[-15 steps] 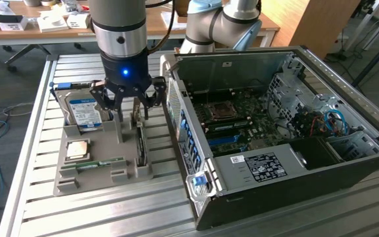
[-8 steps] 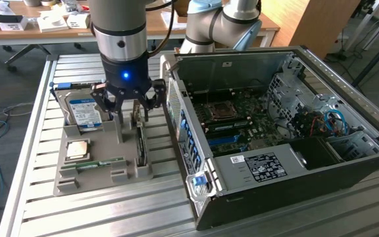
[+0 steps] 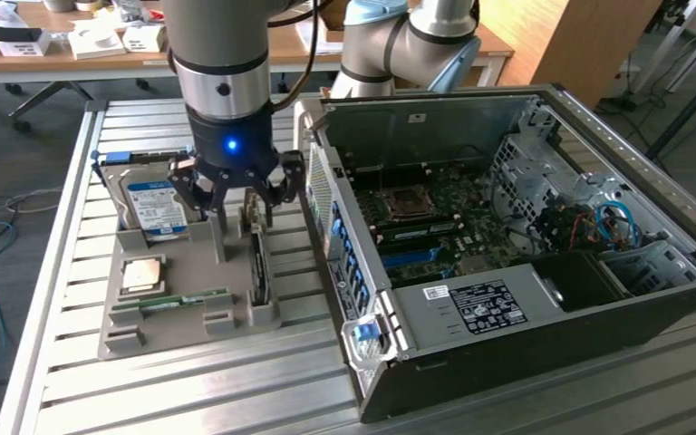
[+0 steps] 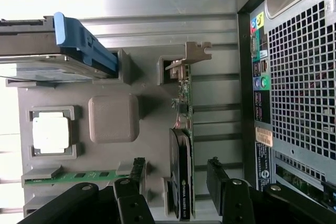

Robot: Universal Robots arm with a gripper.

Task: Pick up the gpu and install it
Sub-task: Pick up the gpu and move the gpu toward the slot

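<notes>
Claw [image 3: 239, 210] hangs from the arm [image 3: 221, 72] over the grey fixture tray [image 3: 233, 319] on the slatted metal tabletop [image 3: 203, 385]. You have its jaws spread wide, holding nothing. At the wrist camera, one dark finger [image 4: 136, 174] stands on each side of the gpu [image 4: 182, 140], with a sliver of tray showing between card and finger on the left and of tabletop on the right. No contact that you can see.

Gpu stands on edge in the tray slot nearest the computer case [image 3: 542, 362]. You get it edge-on, so the board face is hard to read: a thin green strip, a black block along part of it, and the pale bracket [image 4: 191, 56] at the end away from the claw. In the exterior view the card reads as a thin dark blade, its upper end visible between the claw's fingers.

Other tray items:
- Hard drive [image 3: 155, 210], blue label, upright. It is cut off by the frame edge at the wrist.
- Processor chip [image 3: 142, 272], flat in its pocket.
- Memory stick [image 3: 185, 299], one end masked by a finger at the wrist.

Case lies open just beside the tray, on the exterior view's right. Its board slots are distinct enough for you to tell apart.
</notes>
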